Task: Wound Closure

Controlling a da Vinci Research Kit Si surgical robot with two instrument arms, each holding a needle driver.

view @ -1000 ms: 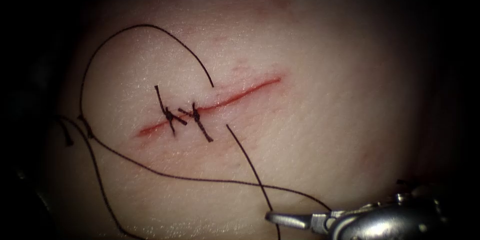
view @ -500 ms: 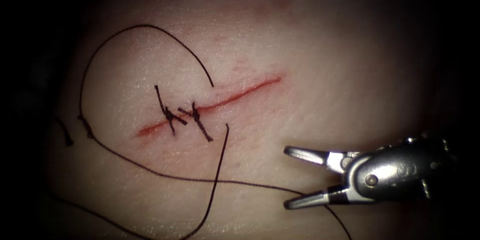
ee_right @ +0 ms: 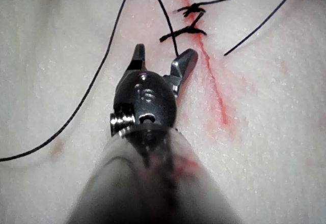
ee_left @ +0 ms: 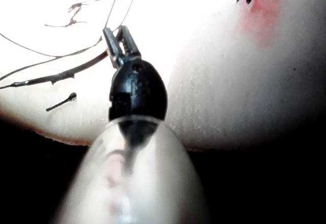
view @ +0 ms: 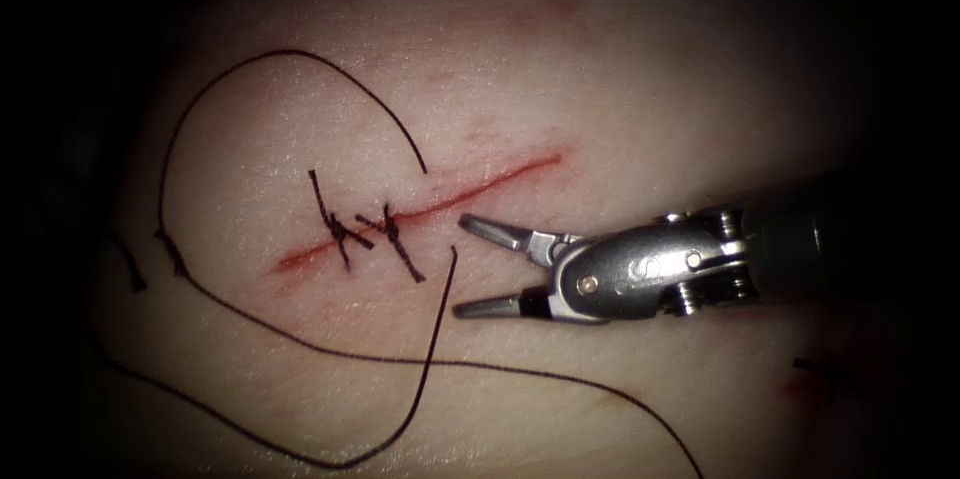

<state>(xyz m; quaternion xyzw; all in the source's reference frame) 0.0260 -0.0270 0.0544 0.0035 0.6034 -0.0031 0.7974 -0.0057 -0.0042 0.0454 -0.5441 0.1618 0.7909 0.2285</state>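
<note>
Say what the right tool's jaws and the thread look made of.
Right tool: jaws open, holding nothing, polished metal by the bright silver glints. Thread: dark, thin, limp strand, likely a synthetic or silk fibre; it curls loosely on the tissue.

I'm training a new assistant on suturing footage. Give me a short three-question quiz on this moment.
1. True or false: the right tool is gripping the thread.
2. How many knotted stitches cross the cut? A one, B two, C four.
3. Fill in: by the endoscope view, the right tool lies to the ____ of the knotted stitches.

Key: 1 false, since its jaws are open and hold nothing. 2 B. 3 right.
</note>
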